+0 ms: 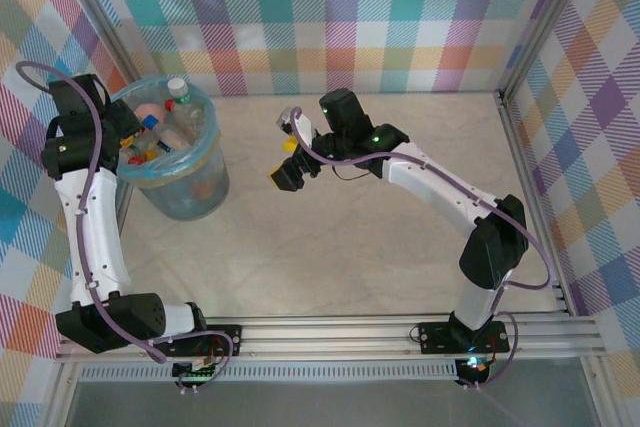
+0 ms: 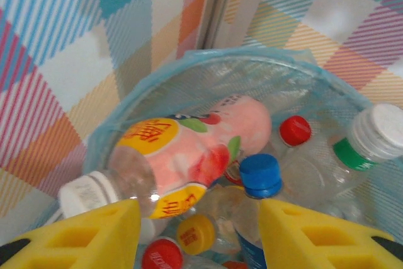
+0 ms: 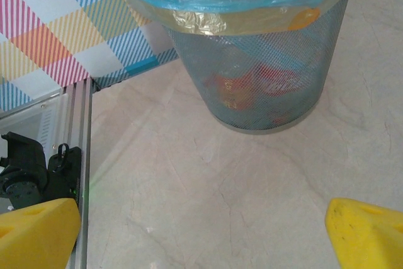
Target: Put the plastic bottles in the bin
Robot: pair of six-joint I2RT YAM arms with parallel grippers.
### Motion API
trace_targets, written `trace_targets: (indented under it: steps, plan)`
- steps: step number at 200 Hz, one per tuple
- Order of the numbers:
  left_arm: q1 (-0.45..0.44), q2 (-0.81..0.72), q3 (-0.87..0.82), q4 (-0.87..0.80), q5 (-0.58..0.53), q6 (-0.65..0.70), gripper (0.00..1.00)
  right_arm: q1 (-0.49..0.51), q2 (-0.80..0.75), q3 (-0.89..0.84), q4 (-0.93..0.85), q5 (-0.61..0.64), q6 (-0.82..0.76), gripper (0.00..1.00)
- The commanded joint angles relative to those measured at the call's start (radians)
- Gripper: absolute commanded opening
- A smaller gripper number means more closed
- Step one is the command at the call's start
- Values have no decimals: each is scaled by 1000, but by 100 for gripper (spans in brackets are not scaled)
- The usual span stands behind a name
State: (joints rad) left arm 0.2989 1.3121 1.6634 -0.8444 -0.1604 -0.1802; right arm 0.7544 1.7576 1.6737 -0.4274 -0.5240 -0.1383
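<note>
The bin [image 1: 190, 187] stands at the table's far left, a mesh basket lined with a light-blue bag, and holds several plastic bottles [image 1: 172, 119]. My left gripper [image 1: 109, 121] hangs over its left rim. In the left wrist view this gripper [image 2: 198, 237] is open, its yellow fingers [image 2: 94, 234] apart with nothing between them. Below lie a pink-labelled bottle [image 2: 189, 149], a blue-capped one [image 2: 259, 174] and a white-capped one [image 2: 371, 137] inside the bag [image 2: 252, 61]. My right gripper [image 1: 287, 161] is open and empty over the table's middle, facing the bin [image 3: 264, 61].
Checked walls close the table at the back and both sides. An aluminium rail [image 1: 330, 332] runs along the near edge with both arm bases. The marble-patterned tabletop [image 3: 220, 181] lies bare between my right gripper and the bin.
</note>
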Motion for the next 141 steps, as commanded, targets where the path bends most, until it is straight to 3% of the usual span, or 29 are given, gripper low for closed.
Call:
trace_targets:
  steps: [1, 29, 49, 88, 141]
  plan:
    - [30, -50, 51, 15, -95, 30, 48, 5, -4, -11, -10, -17, 14, 100]
    - [99, -5, 58, 6, -91, 33, 40, 4, -6, -29, 6, -14, 19, 100]
    - [141, 52, 35, -6, 16, -2, 29, 5, -6, -36, 12, -10, 26, 100]
    - [141, 99, -21, 4, 267, -31, 11, 4, -7, -44, 9, -2, 22, 100]
    - [138, 32, -149, 18, 379, 16, 8, 4, 19, -26, 7, -14, 30, 99]
